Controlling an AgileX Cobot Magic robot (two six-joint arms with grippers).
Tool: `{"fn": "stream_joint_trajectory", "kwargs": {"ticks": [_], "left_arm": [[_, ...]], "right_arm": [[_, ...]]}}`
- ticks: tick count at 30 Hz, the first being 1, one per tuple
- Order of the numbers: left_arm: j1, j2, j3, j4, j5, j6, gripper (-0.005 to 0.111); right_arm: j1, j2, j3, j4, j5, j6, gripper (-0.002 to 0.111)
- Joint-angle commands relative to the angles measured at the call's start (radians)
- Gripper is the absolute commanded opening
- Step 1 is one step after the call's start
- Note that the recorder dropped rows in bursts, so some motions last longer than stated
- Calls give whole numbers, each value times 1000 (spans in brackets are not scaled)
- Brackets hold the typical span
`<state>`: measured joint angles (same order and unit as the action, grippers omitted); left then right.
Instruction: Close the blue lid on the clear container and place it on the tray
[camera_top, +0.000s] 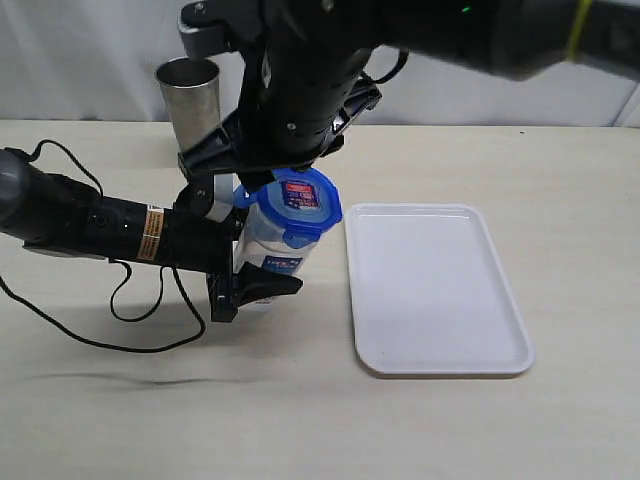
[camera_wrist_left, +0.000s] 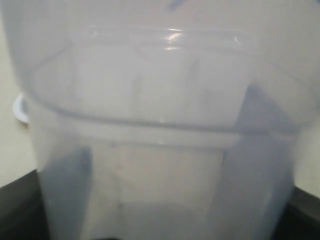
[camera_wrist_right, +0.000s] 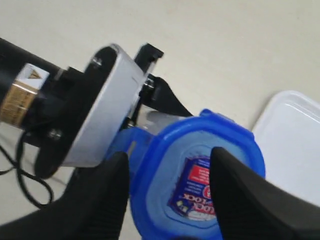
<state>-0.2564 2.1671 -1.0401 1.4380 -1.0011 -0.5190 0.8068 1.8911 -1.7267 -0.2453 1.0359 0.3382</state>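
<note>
Pressed close against my left wrist camera is the tall clear plastic container (camera_wrist_left: 160, 150), clamped low on its sides by my left claw (camera_top: 258, 255). Its round blue plastic lid (camera_top: 303, 205) sits on top. My right claw (camera_wrist_right: 170, 160) hovers over that lid, jaws spread, gripping nothing. Above the beige table (camera_top: 300, 420) the container is held just beside the flat white rectangular tray (camera_top: 430, 300), not on it.

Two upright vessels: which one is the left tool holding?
The clear container, the one with the blue lid on top, beside the tray. The left tool clamps its sides. The steel tumbler stands uncapped behind it.
</note>
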Motion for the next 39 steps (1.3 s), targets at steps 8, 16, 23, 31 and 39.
{"fn": "stream_joint_trajectory", "kwargs": {"ticks": [8, 16, 23, 31, 39], "left_arm": [[-1, -13, 3, -7, -30, -13, 0], [-1, -13, 3, -9, -32, -13, 0], [-1, -13, 3, -11, -53, -13, 0], [-1, -13, 3, -13, -57, -13, 0], [-1, -13, 3, -17, -59, -13, 0]], "right_arm": [[25, 132, -77, -108, 155, 73, 41], [34, 159, -77, -29, 164, 14, 39], [34, 188, -77, -32, 183, -10, 39], [34, 228, -77, -44, 185, -52, 34], [56, 224, -116, -40, 184, -100, 34]]}}
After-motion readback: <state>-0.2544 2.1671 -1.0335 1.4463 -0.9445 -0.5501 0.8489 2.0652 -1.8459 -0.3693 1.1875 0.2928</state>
